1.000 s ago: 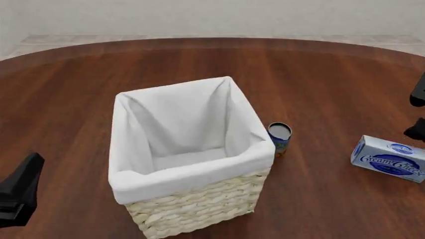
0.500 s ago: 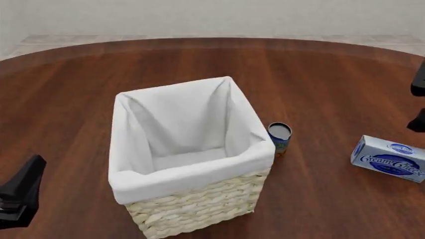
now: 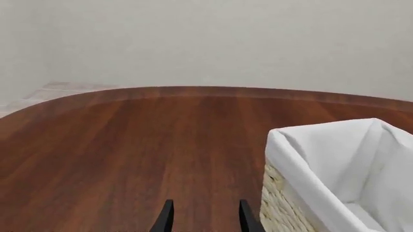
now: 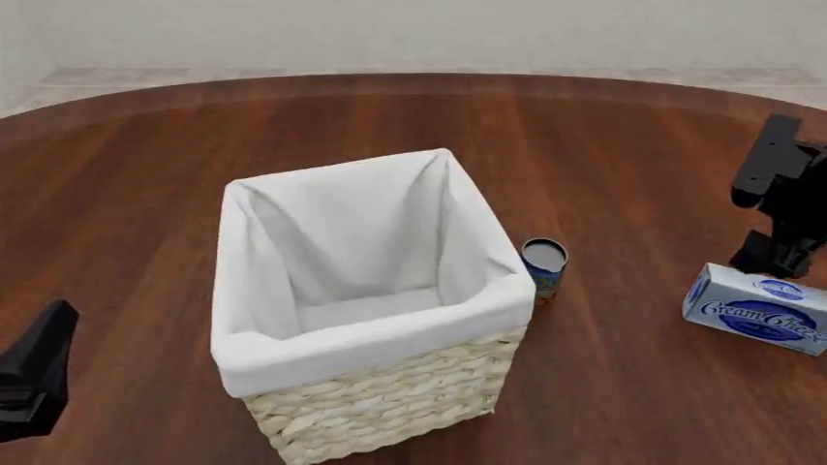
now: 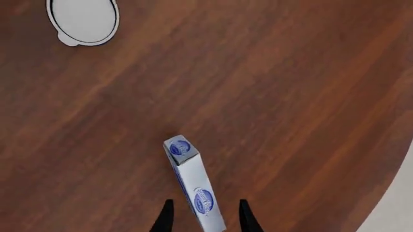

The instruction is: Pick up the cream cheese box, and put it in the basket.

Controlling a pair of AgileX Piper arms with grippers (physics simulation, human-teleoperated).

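Note:
The cream cheese box [image 4: 756, 310] lies on its side on the table at the right, white and light blue with a dark blue oval logo. In the right wrist view the cream cheese box [image 5: 193, 186] lies lengthwise between my open fingers. My right gripper [image 4: 773, 256] [image 5: 204, 217] hangs just above the box's far end, open and empty. The basket [image 4: 387, 341], pale wicker with a white liner, stands at the table's middle and holds nothing. My left gripper [image 4: 33, 373] [image 3: 203, 220] is open and empty at the front left, beside the basket [image 3: 284, 159].
A small round blue can [image 4: 544, 267] with a grey top stands just right of the basket, between it and the box; it also shows in the right wrist view [image 5: 84, 19]. The brown table's curved edge [image 5: 387, 193] runs close to the box.
My right arm has come in from the right edge, leftward and down over the cream cheese box. The left gripper has barely shifted. Box, can and basket have not moved.

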